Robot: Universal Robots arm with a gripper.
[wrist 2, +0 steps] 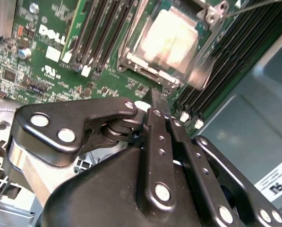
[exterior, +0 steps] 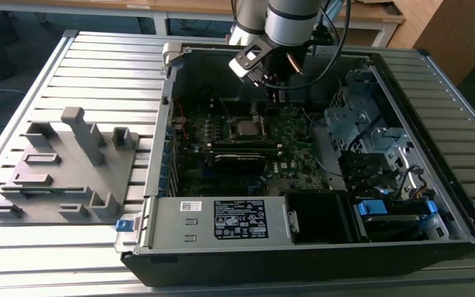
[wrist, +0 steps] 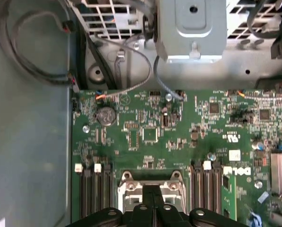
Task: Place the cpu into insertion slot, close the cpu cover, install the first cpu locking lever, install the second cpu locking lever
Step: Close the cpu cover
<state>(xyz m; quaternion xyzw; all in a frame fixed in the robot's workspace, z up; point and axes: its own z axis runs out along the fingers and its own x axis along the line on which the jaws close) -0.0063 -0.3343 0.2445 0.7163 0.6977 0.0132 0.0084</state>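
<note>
Silvery cpu [wrist 2: 166, 40] sat in insertion slot [wrist 2: 152, 74], w/ cpu cover [wrist 2: 131, 45] apparently not yet down around it. Your gripper [wrist 2: 156, 98] hung just beside the slot, fingers pressed together, nothing betw. them. Levers: couldn't tell if latched, prob. both left.

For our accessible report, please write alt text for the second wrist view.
The black gripper, shut, points at the edge of the insertion slot, where the cpu lies pale metal top up. A green circuit board with dark memory slots surrounds it.
</note>
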